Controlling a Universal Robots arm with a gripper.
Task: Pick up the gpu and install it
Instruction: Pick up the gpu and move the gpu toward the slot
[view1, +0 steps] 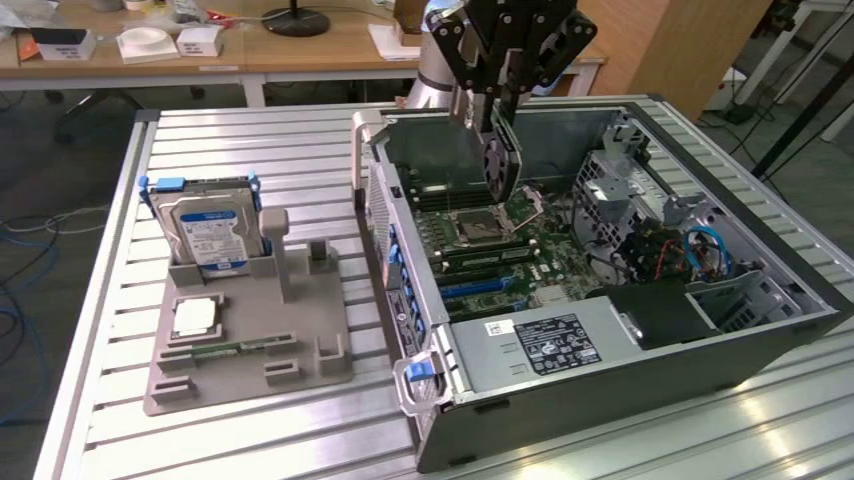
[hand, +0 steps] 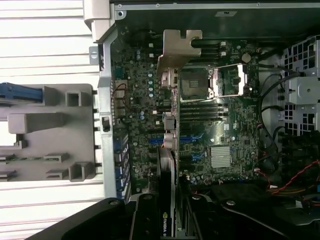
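The gpu is held edge-down by the tool, which is clamped on the card's upper edge at about twelve o'clock in the exterior view. It is hung over the motherboard inside the open computer case, seemingly clear of the expansion slots, though contact cannot be ruled out. In the wrist view the gpu is seen edge-on, its metal bracket at the far end. The card is judged light, stiff and fragile, and best gripped by the board edges, away from the fan. A hard drive stands on the grey fixture at nine o'clock on the table.
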